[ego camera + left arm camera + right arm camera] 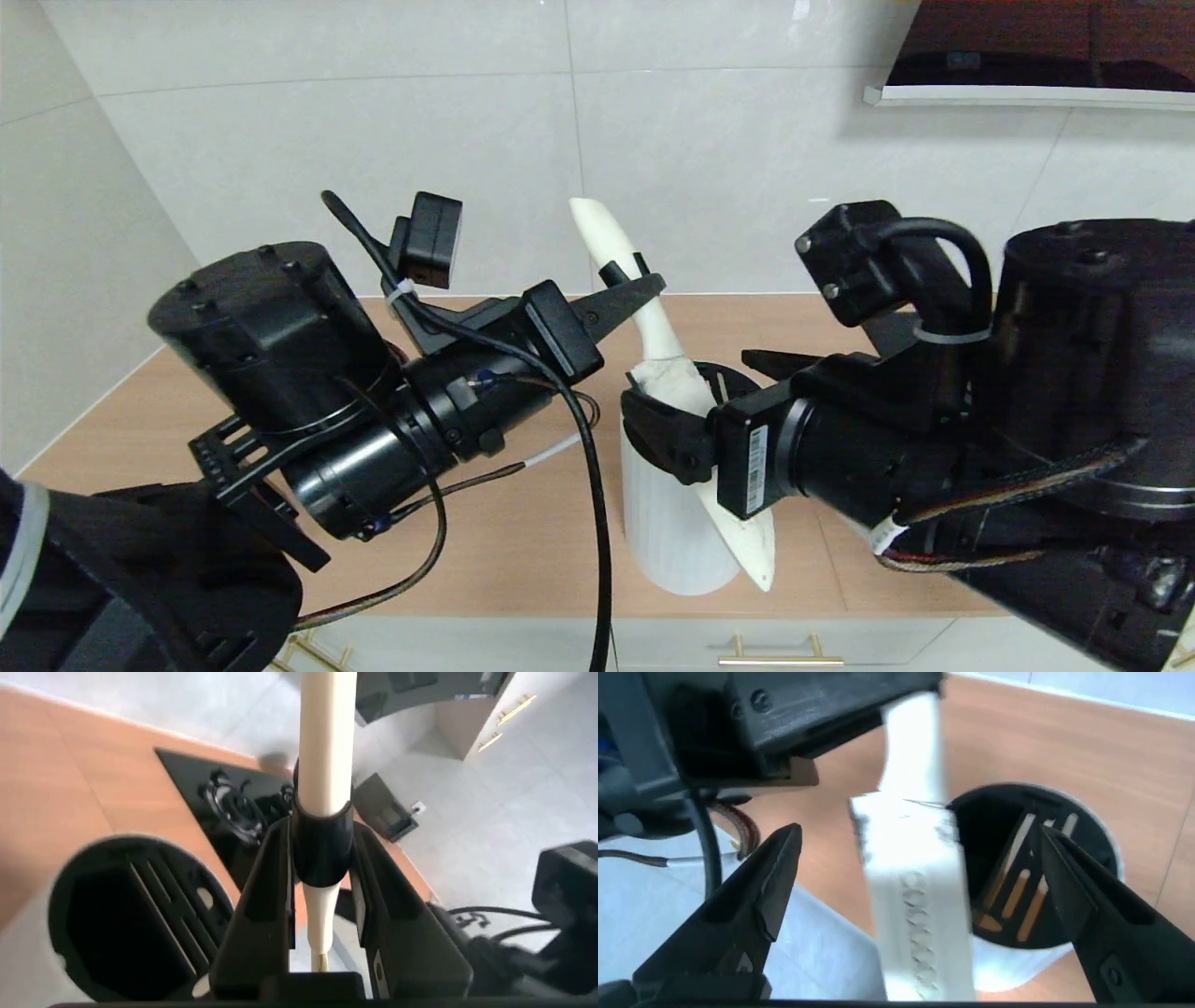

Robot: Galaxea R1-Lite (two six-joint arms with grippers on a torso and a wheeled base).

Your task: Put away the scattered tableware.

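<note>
L gripper [633, 283] jaws clamping knife [597, 233] handle, R gripper [920, 849] jaws spread around blade

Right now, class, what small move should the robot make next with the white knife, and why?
Probably draw the right gripper back. The left gripper is shut on the white knife, while the right's fingers stand open on either side of it, gripping nothing and likely obstructing its way into the holder.
</note>
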